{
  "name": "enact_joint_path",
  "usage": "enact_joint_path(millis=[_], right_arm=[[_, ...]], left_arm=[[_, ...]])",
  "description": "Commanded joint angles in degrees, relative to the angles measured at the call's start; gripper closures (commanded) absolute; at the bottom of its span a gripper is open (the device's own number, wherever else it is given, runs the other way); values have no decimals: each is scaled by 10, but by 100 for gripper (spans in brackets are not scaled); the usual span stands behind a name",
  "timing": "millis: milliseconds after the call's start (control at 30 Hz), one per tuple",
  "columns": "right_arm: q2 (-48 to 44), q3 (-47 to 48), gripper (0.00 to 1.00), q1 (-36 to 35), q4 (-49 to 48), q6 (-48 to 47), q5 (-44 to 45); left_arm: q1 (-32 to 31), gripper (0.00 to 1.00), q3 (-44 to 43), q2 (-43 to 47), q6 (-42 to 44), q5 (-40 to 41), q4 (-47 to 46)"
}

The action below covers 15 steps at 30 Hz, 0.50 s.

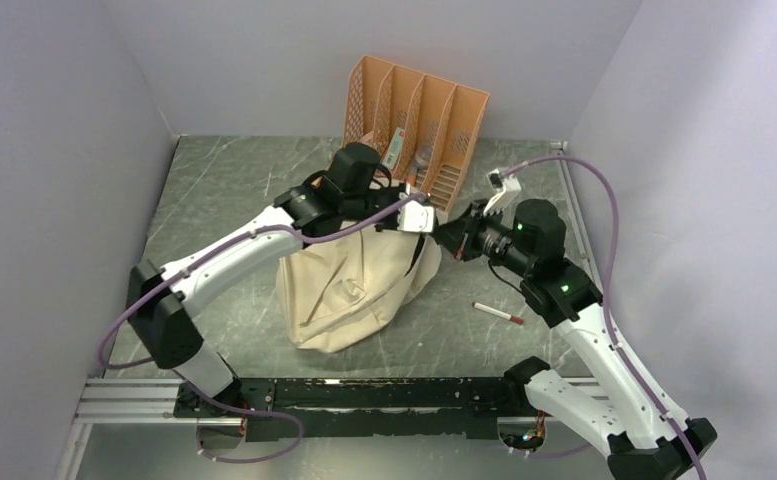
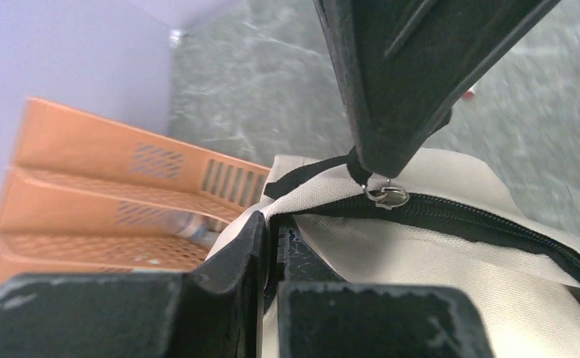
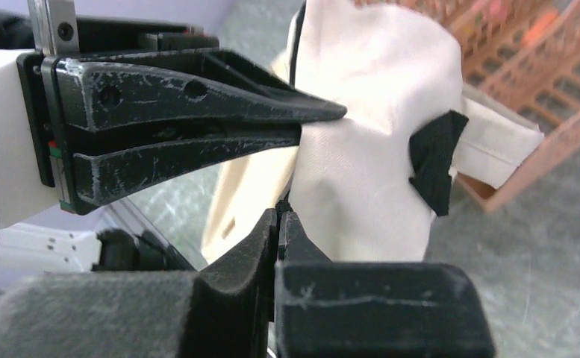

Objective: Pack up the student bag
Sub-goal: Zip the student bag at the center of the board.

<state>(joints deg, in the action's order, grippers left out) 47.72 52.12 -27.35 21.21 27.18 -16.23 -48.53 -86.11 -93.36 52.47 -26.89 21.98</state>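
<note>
The beige bag (image 1: pixel 349 290) slumps mid-frame, just below the orange file rack (image 1: pixel 419 115). At the bag's upper right, the left gripper (image 2: pixel 268 239) pinches its cloth rim. The right gripper (image 3: pixel 278 231), jaws pressed together, pinches the zipper pull (image 2: pixel 386 195).

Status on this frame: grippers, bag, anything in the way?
Left gripper shut on student bag, top edge. Right gripper shut on zipper pull. Pen loose on table, right of bag; nothing blocking.
</note>
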Motion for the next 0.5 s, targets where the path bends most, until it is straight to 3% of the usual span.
enact_joint_path(millis=[0, 333, 467], right_arm=[[15, 68, 100, 0, -96, 4, 35], [85, 150, 100, 0, -127, -26, 32], [108, 172, 100, 0, -132, -29, 16]], left_arm=[[-4, 95, -44, 78, -110, 38, -164], [-6, 95, -102, 130, -161, 198, -142], [-6, 95, -170, 126, -178, 248, -80]])
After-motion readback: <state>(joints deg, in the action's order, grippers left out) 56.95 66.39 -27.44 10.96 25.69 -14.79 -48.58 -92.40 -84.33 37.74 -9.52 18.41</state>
